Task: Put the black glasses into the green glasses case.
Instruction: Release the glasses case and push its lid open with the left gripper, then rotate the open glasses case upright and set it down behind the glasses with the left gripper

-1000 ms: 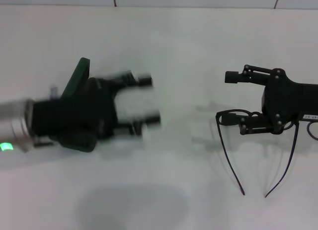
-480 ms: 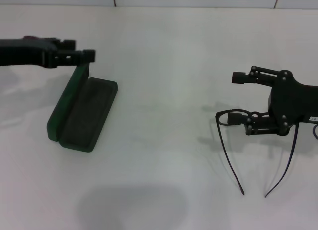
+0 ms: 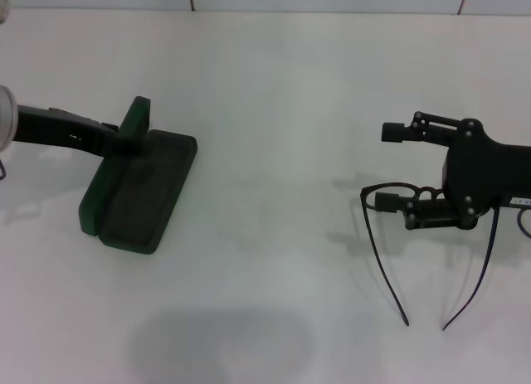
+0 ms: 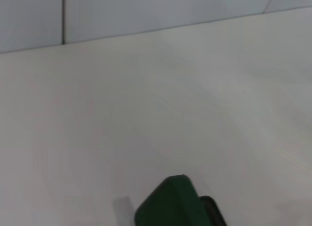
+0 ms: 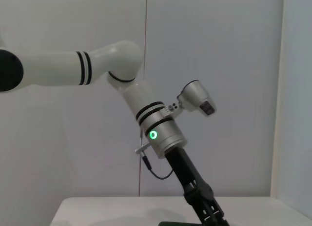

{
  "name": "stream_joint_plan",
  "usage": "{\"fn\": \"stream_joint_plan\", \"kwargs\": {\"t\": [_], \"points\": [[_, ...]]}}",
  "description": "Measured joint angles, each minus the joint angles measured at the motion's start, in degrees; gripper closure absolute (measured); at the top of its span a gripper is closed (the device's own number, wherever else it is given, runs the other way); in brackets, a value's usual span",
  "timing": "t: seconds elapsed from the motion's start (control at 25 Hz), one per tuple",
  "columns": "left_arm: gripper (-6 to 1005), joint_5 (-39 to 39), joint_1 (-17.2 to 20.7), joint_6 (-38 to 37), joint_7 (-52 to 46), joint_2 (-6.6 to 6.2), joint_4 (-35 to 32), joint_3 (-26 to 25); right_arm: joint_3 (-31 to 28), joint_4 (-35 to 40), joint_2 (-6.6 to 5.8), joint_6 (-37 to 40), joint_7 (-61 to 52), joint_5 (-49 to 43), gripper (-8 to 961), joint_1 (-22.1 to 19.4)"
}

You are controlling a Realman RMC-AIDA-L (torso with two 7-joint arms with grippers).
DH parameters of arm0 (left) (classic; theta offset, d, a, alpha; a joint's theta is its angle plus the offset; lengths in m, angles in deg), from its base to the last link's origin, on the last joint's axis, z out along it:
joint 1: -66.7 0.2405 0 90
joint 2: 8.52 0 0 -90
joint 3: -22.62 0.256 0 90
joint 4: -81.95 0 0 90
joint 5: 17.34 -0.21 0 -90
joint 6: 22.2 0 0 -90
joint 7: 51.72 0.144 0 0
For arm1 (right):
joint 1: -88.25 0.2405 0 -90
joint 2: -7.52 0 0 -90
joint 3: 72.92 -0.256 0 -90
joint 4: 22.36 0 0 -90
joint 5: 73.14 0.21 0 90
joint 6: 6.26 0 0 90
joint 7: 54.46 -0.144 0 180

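The green glasses case [image 3: 141,193] lies open on the white table at the left, its lid [image 3: 116,172] standing up along the left side and the dark lining facing up. My left gripper [image 3: 123,141] comes in from the left edge and sits against the far end of the lid. A corner of the case shows in the left wrist view [image 4: 168,202]. The black glasses [image 3: 390,189] rest on the table at the right, temple arms pointing toward me. My right gripper [image 3: 388,167] is open, its lower finger at the glasses' front frame.
The white table [image 3: 274,85] reaches back to a tiled wall. The right wrist view shows my left arm [image 5: 163,133] reaching down to its gripper [image 5: 209,211] over the table.
My left gripper swung off from above the case to its far left, then came down against the raised lid. My right gripper shifted slightly; the glasses stayed put.
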Motion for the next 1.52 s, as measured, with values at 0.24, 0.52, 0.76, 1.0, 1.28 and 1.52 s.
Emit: {"fn": "stream_joint_plan", "kwargs": {"t": [0.24, 0.52, 0.76, 1.0, 1.28, 1.52], "points": [[408, -2.40, -0.56, 1.15, -2.13, -0.02, 0.36, 0.56, -0.06, 0.27, 0.13, -0.04, 0.22, -0.39, 113, -0.15], [660, -4.28, -1.07, 1.77, -3.68, -0.08, 0.27, 0.71, -0.09, 0.37, 0.41, -0.06, 0.45, -1.51, 114, -0.12], [739, -1.00, -2.60, 2.22, 1.31, -0.31, -2.21, 0.75, -0.08, 4.18, 1.87, 0.40, 1.01, -7.49, 114, -1.58], [791, 0.96, -8.79, 5.65, 21.48, -0.31, 0.25, 5.60, 0.00, 5.58, 4.15, 0.34, 1.62, -10.39, 114, -2.44], [787, 1.49, -19.54, 11.06, 29.93, -0.14, 9.97, 17.37, -0.03, 5.02, 6.83, 0.02, 2.33, -12.74, 114, -3.09], [784, 3.42, -26.46, 12.23, 30.97, 0.08, 18.23, 22.59, -0.09, 5.32, 7.45, -0.18, 3.70, -12.95, 115, -4.73]]}}
